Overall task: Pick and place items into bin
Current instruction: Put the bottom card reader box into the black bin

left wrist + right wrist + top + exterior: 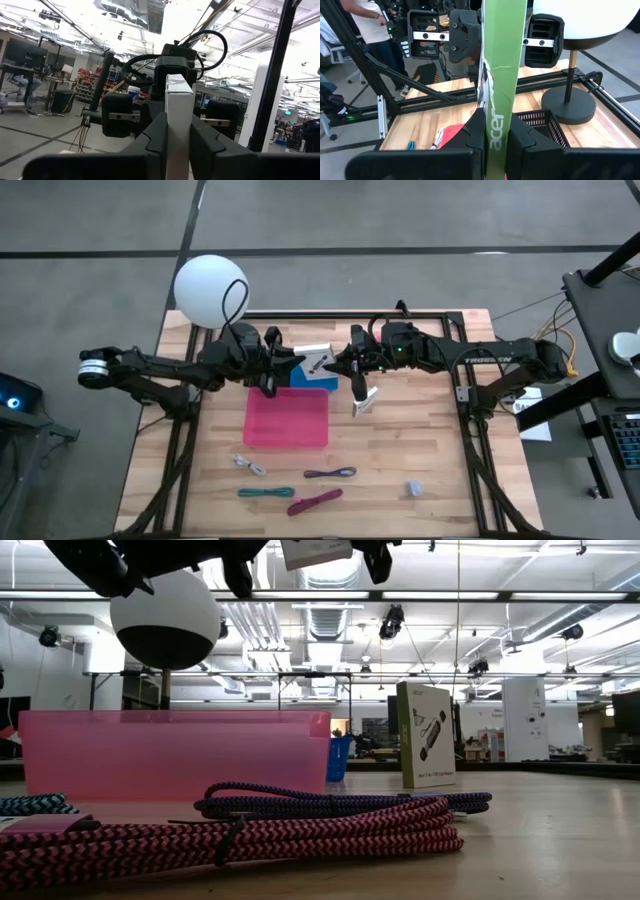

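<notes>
A flat box (318, 360), white on its face and green with "acer" on one narrow side, hangs in the air between my two grippers, above the far rim of the pink bin (286, 418). My left gripper (298, 362) is shut on its left end, my right gripper (338, 363) on its right end. The low view shows the box (315, 552) overhead. A second such box (365, 400) stands upright on its lower end on the table, right of the bin. Cords (315, 500) and a grey-blue lump (414, 488) lie near the table's near edge. My left gripper (178, 125) pinches the box's white narrow side (179, 102) between its two fingers, coming level from the table's left. The box is lifted clear and stands upright in the hold. My right gripper (495, 120) pinches the green "acer" side (501, 90) of the same box between its two fingers, coming level from the table's right. That side runs upright between the fingers, clear of the table.
A lamp with a white globe (210, 290) stands at the table's far left corner. A blue tray (318, 377) sits behind the bin. White (250, 465), purple (330, 473), teal (265, 492) and magenta cords lie in front of the bin. A person (367, 30) stands beyond the table.
</notes>
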### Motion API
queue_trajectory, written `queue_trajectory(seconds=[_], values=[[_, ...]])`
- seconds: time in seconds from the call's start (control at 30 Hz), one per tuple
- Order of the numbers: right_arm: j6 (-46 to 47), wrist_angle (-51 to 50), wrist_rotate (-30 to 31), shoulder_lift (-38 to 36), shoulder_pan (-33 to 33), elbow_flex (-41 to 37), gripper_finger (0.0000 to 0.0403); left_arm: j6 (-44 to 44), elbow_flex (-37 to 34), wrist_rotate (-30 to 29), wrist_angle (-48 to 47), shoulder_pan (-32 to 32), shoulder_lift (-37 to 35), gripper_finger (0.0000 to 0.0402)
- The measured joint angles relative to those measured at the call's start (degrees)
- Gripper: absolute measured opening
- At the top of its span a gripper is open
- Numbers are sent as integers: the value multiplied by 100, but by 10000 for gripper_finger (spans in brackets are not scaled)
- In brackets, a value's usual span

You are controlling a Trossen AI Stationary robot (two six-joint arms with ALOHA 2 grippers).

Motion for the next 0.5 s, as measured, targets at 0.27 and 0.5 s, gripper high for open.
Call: queue_trajectory(seconds=[0.27,0.5], values=[[-4,0,2,0,0,0,39,-2,0,42,18,2,0,29],[-26,-72,25,0,2,1,100,-5,0,34,95,2,-86,28]])
